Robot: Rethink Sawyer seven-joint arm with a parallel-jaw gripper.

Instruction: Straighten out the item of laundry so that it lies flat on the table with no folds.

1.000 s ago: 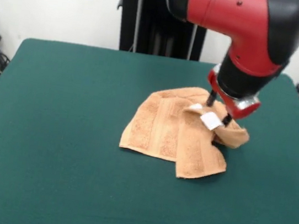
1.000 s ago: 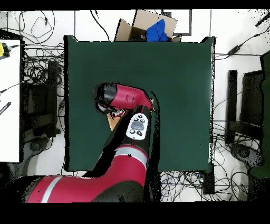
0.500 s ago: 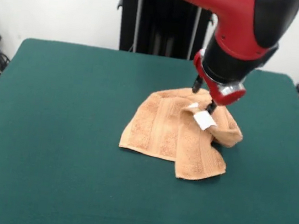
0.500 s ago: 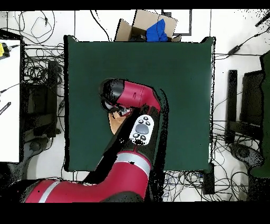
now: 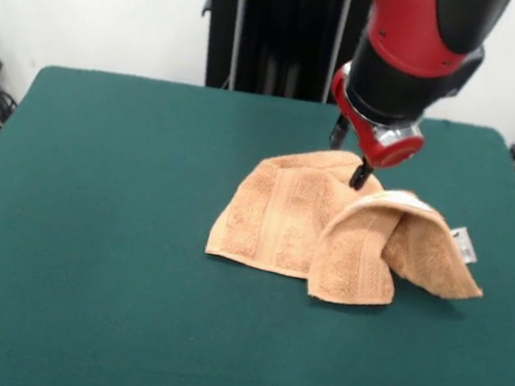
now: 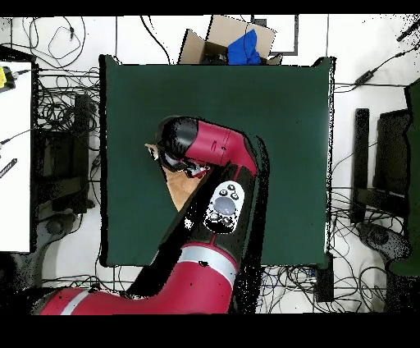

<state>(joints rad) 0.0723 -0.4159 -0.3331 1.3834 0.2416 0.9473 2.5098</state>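
Jaws stand open with nothing between them: two dark fingertips show under the gripper [image 5: 350, 152], one near the wrist's left side and one lower right, its tip [image 5: 359, 177] just above or touching the towel's top edge; contact cannot be told. No cloth is held.

From the front, the red and black arm [image 5: 424, 34] comes down from 12 o'clock and ends over the table's [image 5: 90, 227] far right part. The peach-orange towel [image 5: 283, 218] lies crumpled right of centre. Its left part rests mostly flat, with woven bands running across it. At the towel's middle a fold arches up into a rounded ridge [image 5: 366, 237], and from there a flap [image 5: 430, 261] spreads toward 3 o'clock, ending in a corner that sits on the green cloth. A small white tag [image 5: 462, 243] shows on that flap's upper right edge. The gripper sits at about 12 o'clock of the ridge.

From overhead, the arm [image 6: 209, 156] covers nearly all of the towel; only a peach patch [image 6: 182, 187] shows beside the arm's lower left, left of the table's [image 6: 279, 107] centre. A cardboard box [image 6: 221, 41] with something blue sits off the table at 12 o'clock, and cables [image 6: 57, 49] lie on the floor around it.
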